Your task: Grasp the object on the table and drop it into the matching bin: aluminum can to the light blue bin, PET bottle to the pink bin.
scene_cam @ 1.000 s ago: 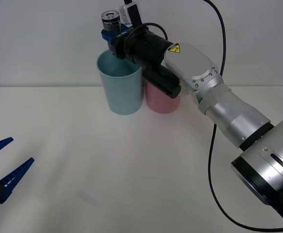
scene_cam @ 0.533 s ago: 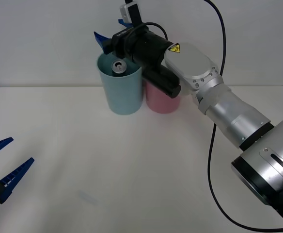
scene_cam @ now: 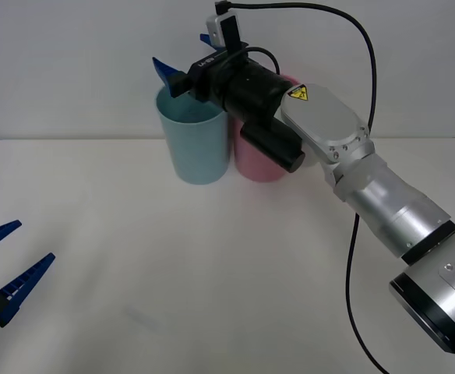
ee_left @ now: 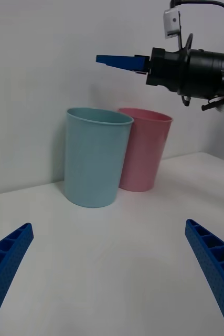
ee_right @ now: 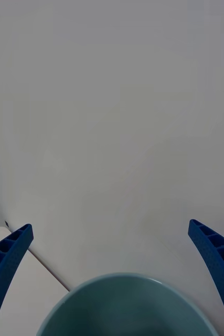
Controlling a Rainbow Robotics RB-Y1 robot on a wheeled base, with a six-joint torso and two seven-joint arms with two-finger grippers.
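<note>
Front view: my right gripper (scene_cam: 187, 58) is hovering just above the rim of the light blue bin (scene_cam: 194, 144), fingers spread apart w/ nothing between them. The pink bin (scene_cam: 256, 164) is standing right beside the blue one, touching or nearly so, partly hidden behind my right forearm. Both are sitting toward the far side of the table (scene_cam: 212, 273). I can't see the can from here; the blue bin's inside is showing just pale wall. My left gripper (scene_cam: 5, 269) is waiting well above the table at the near left edge, fingers apart, holding nothing.

Right wrist view: I'm looking down over the blue bin's round rim, my two blue fingers (ee_right: 7, 262) wide apart on either side. The bin's bottom is out of sight, so no can visible.

Left wrist view: my left fingers (ee_left: 9, 262) are sitting wide apart, both bins standing upright across the table, right gripper hanging open above the blue one.
</note>
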